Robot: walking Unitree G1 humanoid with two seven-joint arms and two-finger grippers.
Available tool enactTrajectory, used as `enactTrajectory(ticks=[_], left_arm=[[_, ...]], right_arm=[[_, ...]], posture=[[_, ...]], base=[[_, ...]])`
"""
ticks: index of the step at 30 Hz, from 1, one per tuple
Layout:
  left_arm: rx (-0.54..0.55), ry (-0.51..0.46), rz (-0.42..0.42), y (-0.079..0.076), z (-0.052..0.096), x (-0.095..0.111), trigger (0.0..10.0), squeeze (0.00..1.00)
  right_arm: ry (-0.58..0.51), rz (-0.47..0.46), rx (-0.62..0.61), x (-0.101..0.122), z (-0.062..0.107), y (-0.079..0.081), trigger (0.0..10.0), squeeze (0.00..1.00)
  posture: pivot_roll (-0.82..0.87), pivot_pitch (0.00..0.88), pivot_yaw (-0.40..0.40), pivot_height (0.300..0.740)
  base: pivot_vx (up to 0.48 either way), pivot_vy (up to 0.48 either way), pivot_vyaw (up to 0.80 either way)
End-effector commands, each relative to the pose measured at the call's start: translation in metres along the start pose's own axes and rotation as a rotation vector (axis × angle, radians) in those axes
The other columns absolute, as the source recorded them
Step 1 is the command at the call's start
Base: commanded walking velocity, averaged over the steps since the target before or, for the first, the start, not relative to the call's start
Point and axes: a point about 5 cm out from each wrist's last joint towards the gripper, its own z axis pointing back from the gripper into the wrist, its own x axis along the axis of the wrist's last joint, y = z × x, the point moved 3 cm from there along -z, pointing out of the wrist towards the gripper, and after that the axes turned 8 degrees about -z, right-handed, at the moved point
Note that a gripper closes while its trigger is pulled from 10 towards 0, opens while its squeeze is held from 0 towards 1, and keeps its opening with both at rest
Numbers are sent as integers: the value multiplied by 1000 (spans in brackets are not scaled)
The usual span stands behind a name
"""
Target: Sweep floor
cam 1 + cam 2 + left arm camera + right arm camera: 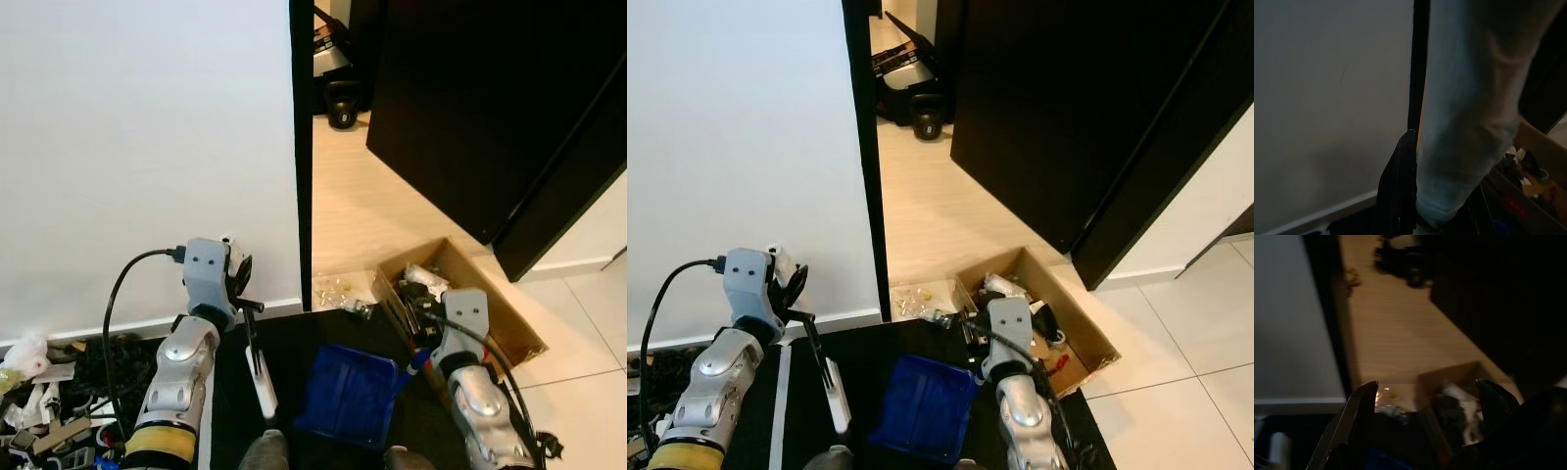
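My left gripper (245, 302) is shut on a brush (263, 387) with a black stem and a white part that hangs down over a dark mat (294, 338). In the left wrist view the pale handle (1469, 122) lies blurred against one black finger (1398, 196). A blue dustpan (348, 392) lies on the mat in front of me, its right corner near my open right gripper (419, 354). The right wrist view has the two fingers (1359, 406) standing apart with a bit of blue low between them. Small litter in clear wrapping (343, 289) lies on the wooden floor by the door frame.
An open cardboard box (514, 328) full of odds and ends sits right of the litter. A white wall (147, 147) and black door frame (302, 147) stand on the left, a black door (470, 98) on the right. Past the doorway is a kettlebell (343, 103). Cables and scraps (49, 392) pile at lower left.
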Motion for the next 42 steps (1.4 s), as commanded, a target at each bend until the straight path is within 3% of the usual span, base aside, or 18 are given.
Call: enactTrajectory(ticks=[1, 12, 15, 18, 25, 30, 42], left_arm=[[-5, -22, -11, 3, -1, 7, 10000, 0], [-12, -13, -9, 0, -2, 4, 10000, 0], [-11, -11, -11, 1, -2, 4, 10000, 0], [-9, -10, -13, 2, -1, 3, 10000, 0], [-2, -5, -12, 2, 2, 1, 10000, 0], [-9, -3, -10, 1, 1, 0, 10000, 0], [-18, -10, -12, 0, -5, 4, 10000, 0]], right_arm=[[-29, 16, -41, 5, 2, -7, 10000, 0], [-50, 38, -119, 12, -5, -30, 10000, 0], [-26, -103, -185, 13, -12, -39, 10000, 0], [-8, -127, -183, 10, -11, -36, 10000, 0], [103, -166, -110, -22, 21, -16, 10000, 0], [159, -164, -116, -35, 30, -17, 10000, 0], [133, -238, -215, -16, -7, -22, 10000, 0]], posture=[[146, 102, 10, 740], [145, 94, 12, 740], [149, 88, 8, 740], [149, 86, 5, 740], [138, 90, 1, 740], [129, 90, 5, 740], [135, 84, 18, 740]], base=[[0, 0, 0], [0, 0, 0], [0, 0, 0], [0, 0, 0], [0, 0, 0], [0, 0, 0], [0, 0, 0]])
